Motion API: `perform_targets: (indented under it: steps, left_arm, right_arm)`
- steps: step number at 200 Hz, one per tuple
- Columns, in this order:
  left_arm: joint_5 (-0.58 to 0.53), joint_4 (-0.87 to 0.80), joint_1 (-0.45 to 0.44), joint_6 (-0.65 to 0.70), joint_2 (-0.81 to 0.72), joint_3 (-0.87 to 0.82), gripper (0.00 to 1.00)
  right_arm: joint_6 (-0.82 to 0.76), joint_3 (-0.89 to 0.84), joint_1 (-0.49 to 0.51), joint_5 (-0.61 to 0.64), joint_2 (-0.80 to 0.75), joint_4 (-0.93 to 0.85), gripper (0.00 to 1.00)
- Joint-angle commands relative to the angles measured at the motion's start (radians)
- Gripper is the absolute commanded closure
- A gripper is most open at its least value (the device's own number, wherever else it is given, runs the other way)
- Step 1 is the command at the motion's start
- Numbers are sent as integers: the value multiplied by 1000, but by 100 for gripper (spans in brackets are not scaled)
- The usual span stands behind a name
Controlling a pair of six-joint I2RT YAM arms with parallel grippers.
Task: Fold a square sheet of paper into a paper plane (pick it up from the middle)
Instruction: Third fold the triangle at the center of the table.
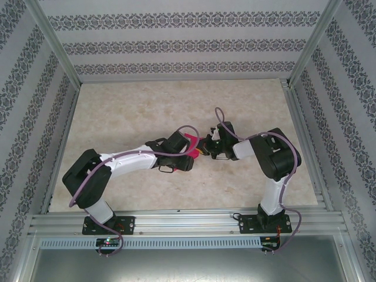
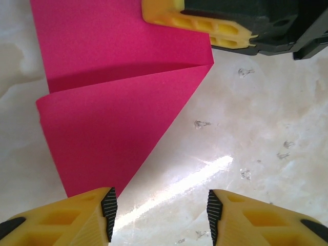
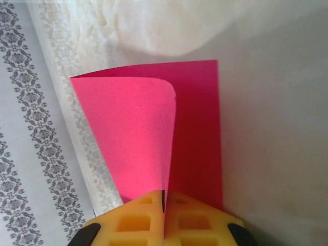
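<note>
Right now the right gripper (image 3: 164, 197) is pinched shut on the pink paper (image 3: 154, 133). One edge of the paper is squeezed between its two yellow fingers. The left gripper (image 2: 161, 210) is open with its jaws apart, and it has hold of nothing. The pointed tip of the paper ends just beside one of its fingers (image 2: 97, 210).

The paper sits between the two grippers, near the middle of the worktop (image 1: 147, 106). One part is bent over the other on a slant, so it makes a big triangle. From the right wrist, the bent part looks soft and curly, not pressed flat.

I think this is an early fold, the one that starts the nose of the plane. The next move probably calls for the left gripper to push the bent part down and rub along the fold line. The right gripper would need to hold the paper steady, because thin paper can slip or crumple.

The worktop is pale and shiny, like stone, with small marks on it. Walls (image 1: 176, 47) with grey flower stripes stand around it, and metal rails (image 1: 188, 222) run along the near edge.
</note>
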Motion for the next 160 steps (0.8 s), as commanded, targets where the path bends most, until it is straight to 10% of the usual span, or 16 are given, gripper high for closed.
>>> perform_targets:
  steps: [1, 41, 160]
  left_arm:
    - [-107, -66, -24, 53, 32, 33, 44]
    - [-189, -68, -40, 74, 63, 54, 42]
    - [-312, -116, -83, 91, 168, 126, 44]
  right_arm:
    - [42, -12, 15, 25, -37, 59, 94]
    - [43, 6, 15, -6, -46, 52, 79]
    - [15, 54, 16, -32, -79, -17, 76]
